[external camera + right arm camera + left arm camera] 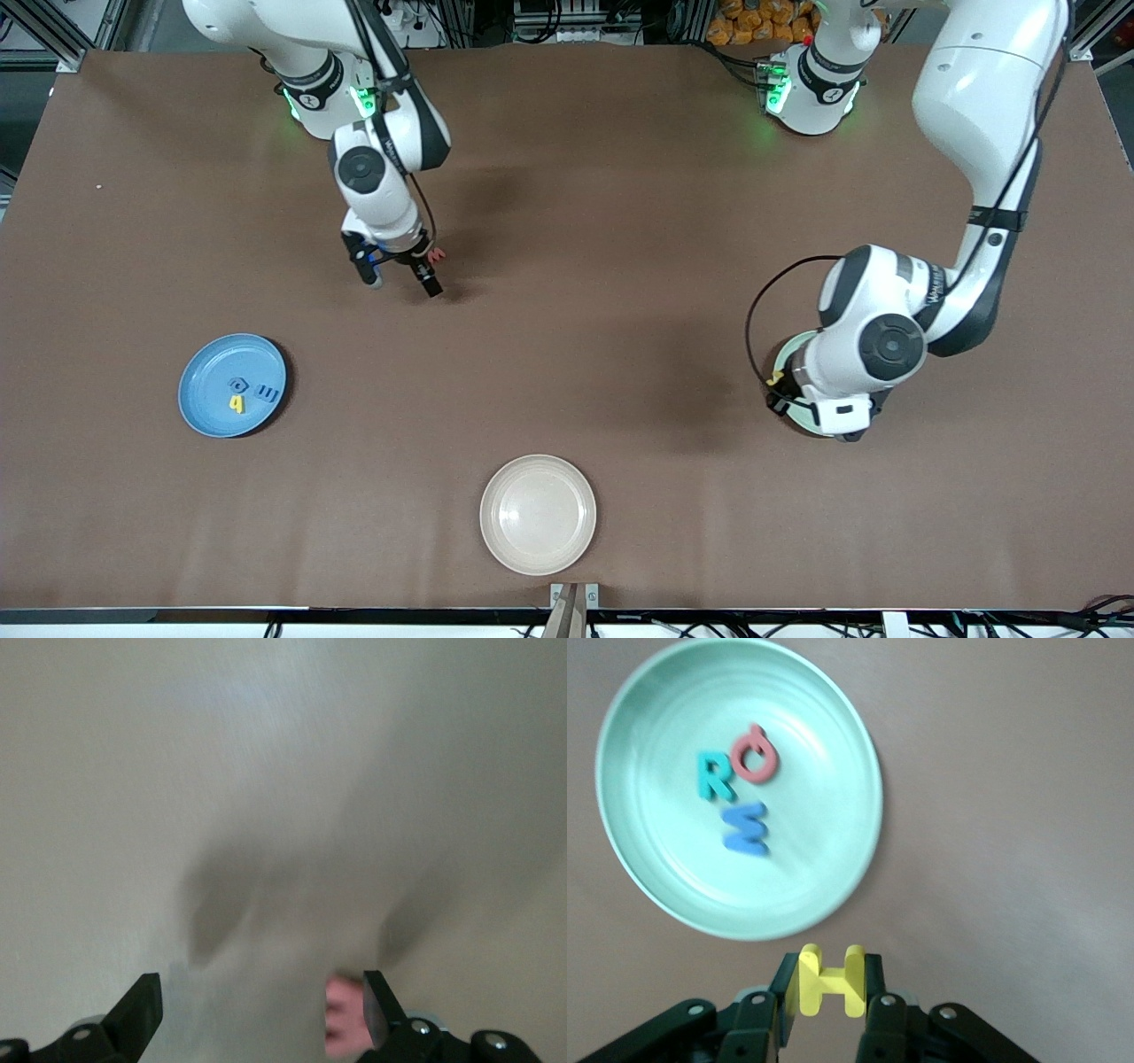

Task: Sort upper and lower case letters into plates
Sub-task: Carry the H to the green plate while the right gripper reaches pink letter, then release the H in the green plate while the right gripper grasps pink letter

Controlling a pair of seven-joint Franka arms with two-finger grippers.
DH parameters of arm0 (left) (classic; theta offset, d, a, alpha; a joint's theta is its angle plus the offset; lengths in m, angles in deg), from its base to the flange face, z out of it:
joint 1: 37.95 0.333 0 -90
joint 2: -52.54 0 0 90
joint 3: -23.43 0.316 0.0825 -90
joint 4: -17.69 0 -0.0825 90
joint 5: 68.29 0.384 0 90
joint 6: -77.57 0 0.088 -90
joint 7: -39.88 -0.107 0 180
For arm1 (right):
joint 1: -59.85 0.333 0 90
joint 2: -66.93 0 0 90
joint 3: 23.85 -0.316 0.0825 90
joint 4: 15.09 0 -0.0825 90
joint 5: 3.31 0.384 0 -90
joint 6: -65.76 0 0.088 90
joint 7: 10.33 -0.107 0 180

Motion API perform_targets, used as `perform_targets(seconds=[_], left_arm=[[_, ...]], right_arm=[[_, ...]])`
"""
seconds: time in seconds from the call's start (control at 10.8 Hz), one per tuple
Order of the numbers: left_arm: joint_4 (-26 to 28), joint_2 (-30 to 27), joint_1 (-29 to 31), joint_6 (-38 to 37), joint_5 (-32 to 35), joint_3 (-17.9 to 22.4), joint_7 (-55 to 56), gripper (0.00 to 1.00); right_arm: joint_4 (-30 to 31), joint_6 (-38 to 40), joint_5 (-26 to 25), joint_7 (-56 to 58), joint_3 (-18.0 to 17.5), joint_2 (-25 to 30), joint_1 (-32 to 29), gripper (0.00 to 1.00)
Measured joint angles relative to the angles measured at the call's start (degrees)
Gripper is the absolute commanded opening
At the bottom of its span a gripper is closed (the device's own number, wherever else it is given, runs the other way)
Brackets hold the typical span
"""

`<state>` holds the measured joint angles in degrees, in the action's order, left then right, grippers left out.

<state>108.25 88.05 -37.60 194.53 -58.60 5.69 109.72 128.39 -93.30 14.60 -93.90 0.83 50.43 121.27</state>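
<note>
My left gripper point(830, 992) is shut on a yellow letter H point(830, 979) and holds it over the table just beside the rim of the mint green plate point(824, 868). That plate holds a teal R point(713, 777), a red round letter point(756, 756) and a blue letter point(747, 829). In the front view the left wrist covers most of this plate point(788, 353). The light blue plate point(205, 403) holds two blue letters point(267, 392) and a yellow one point(236, 404). My right gripper point(401, 283) is open, low over the table, with a red letter point(344, 1019) just inside one finger point(376, 1005).
A cream-beige plate point(538, 514) lies near the table's front edge, nearer to the front camera than both other plates. Bare brown table stretches between the plates.
</note>
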Motion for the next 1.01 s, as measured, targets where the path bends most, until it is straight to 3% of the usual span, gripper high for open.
perform_targets(seconds=[0.28,0.37,0.46,0.55,1.01], left_arm=[[3.5,-1.2,5.0,0.1,0.0,0.0,-8.4,0.0],[4.4,-1.3,6.9,0.6,0.0,0.0,-10.9,0.06],[5.2,-1.3,8.3,1.5,0.0,0.0,-12.4,0.82],[5.6,-1.3,9.0,2.1,0.0,0.0,-12.9,1.0],[3.9,-4.0,8.9,3.2,0.0,-0.4,-13.0,1.0]], right_arm=[[0.4,0.4,0.0,-7.0,-0.2,0.0,4.3,1.0],[0.9,0.5,0.0,-7.0,0.0,0.0,4.2,1.0],[1.6,0.5,0.0,-7.0,0.3,0.0,4.0,1.0],[2.0,0.5,0.0,-7.0,0.4,0.0,4.0,1.0],[3.1,0.0,0.0,-5.6,0.6,0.2,2.8,1.0]])
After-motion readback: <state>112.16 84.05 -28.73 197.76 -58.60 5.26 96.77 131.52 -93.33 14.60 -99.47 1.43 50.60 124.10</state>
